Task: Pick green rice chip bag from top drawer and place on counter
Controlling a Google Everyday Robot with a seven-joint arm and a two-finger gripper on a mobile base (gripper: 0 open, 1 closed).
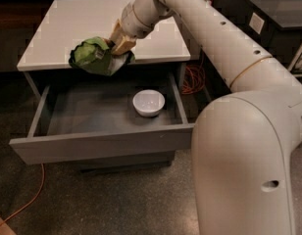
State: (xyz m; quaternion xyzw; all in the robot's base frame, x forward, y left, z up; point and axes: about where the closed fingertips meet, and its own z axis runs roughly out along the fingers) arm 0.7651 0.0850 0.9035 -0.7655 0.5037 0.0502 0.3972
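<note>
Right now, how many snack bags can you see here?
1. The green rice chip bag is gripped by the pincer, at the counter's front edge, above the open top drawer. The drawer's rear, under the counter, is hidden.

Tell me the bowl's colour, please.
The bowl is white, camera view; gripper holds the bag at the counter edge.

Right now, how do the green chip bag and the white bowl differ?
The green rice chip bag is crumpled; the white bowl is smooth and round. The bag is held by the tool at the counter's front edge; the bowl sits upright in the open top drawer.
</note>
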